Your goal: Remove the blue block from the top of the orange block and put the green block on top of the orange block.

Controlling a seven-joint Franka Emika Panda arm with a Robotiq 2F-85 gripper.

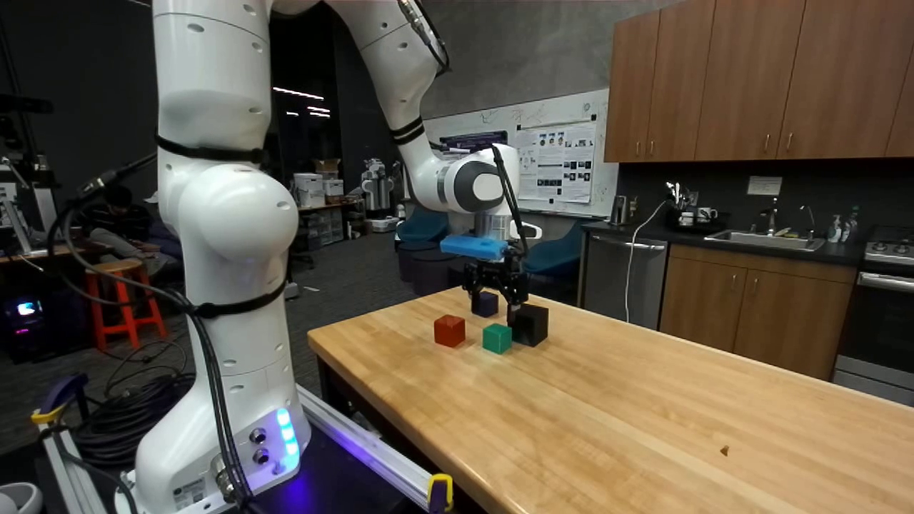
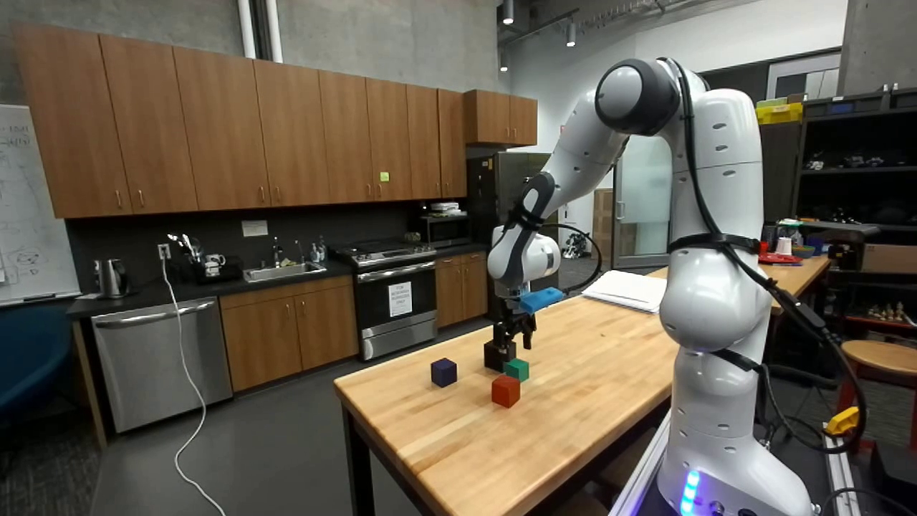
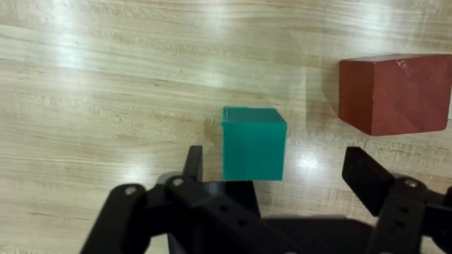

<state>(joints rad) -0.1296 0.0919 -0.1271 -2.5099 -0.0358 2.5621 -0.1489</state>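
Observation:
The green block (image 1: 497, 338) stands on the table in both exterior views (image 2: 516, 370), close to a larger black cube. The orange block (image 1: 449, 331) stands alone on the table, with nothing on top, also in an exterior view (image 2: 506, 391). The dark blue block (image 1: 485, 304) stands apart on the table (image 2: 443, 373) and is out of the wrist view. My gripper (image 1: 494, 308) is open and empty above the table (image 2: 514, 342). In the wrist view the green block (image 3: 253, 151) lies between and slightly ahead of the open fingers (image 3: 274, 149); the orange block (image 3: 406, 95) is at the upper right.
The black cube (image 1: 532, 326) stands beside the green block, under the gripper's left finger in the wrist view (image 3: 241, 192). It also shows in an exterior view (image 2: 496, 356). White papers (image 2: 629, 290) lie farther along the wooden table (image 1: 607, 414). A small brown bit (image 1: 725, 450) lies on it.

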